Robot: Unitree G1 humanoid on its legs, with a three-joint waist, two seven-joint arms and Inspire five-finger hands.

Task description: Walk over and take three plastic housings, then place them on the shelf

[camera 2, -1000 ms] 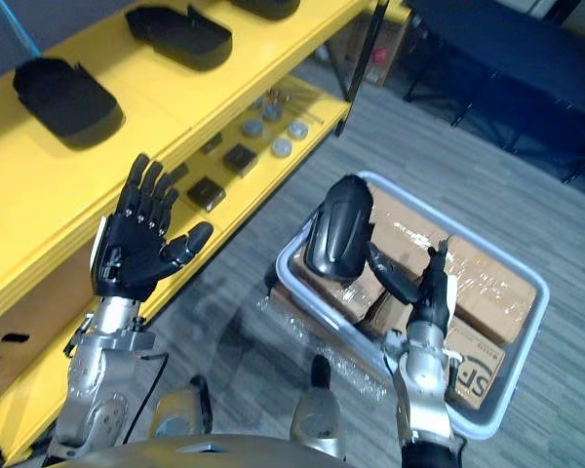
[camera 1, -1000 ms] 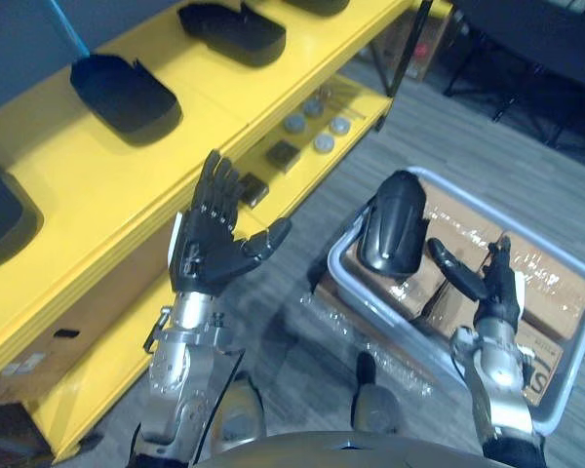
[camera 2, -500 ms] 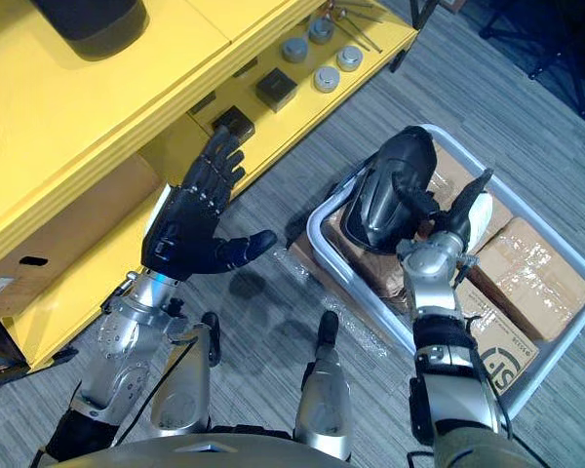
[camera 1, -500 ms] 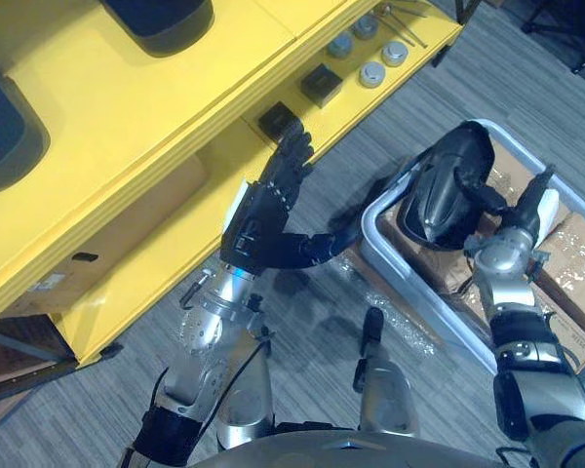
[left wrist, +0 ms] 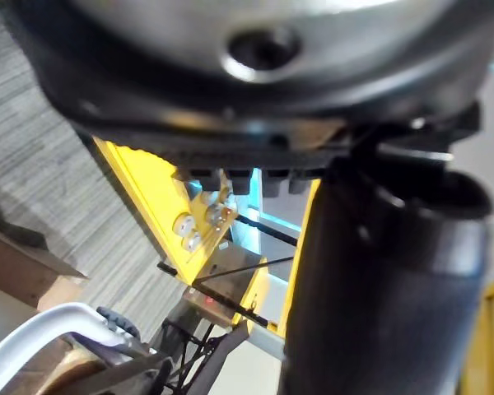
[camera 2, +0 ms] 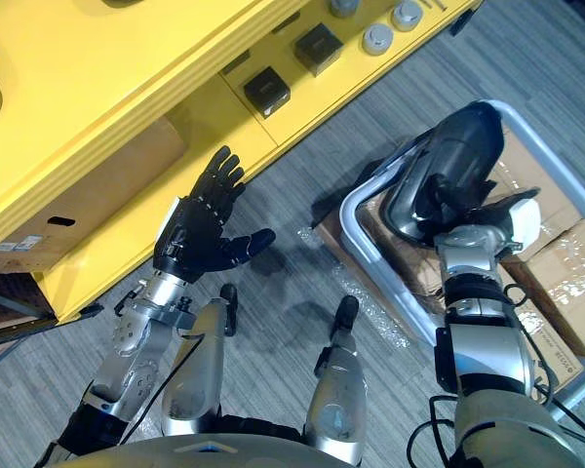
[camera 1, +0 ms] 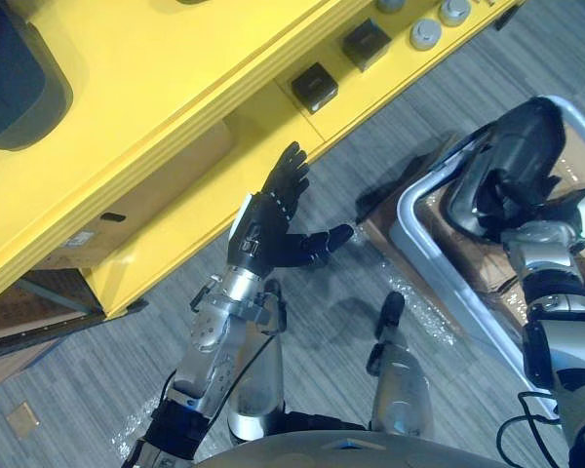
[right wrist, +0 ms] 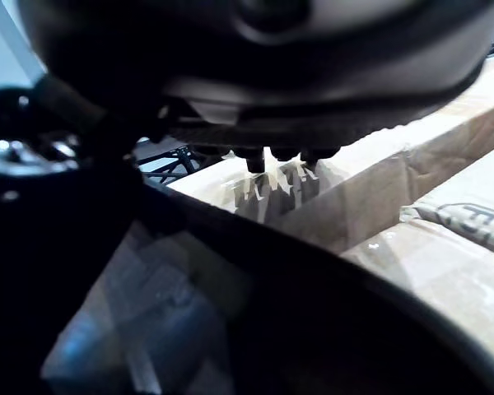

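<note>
Right hand (camera 2: pixel 456 214) now around plastic housing (camera 2: pixel 463 141), formerly apart; left hand (camera 2: pixel 190 234) spread.

The housing (camera 2: pixel 460 156) is gleaming as glossy black plastic. The yellow shelf (camera 2: pixel 78 78) is looking smooth and painted. The cardboard boxes (camera 2: pixel 575 283) are glinting under clear film. The floor (camera 2: pixel 292 292) is looking matt and ribbed.

shelf (camera 1: pixel 156 107) yellow | housing (camera 2: pixel 458 156) black | floor (camera 2: pixel 370 127) grey striped | bin (camera 1: pixel 407 216) pale grey

Bright even light; sheen on housing (camera 2: pixel 455 156), glare on wrapped boxes (camera 2: pixel 575 283).
</note>
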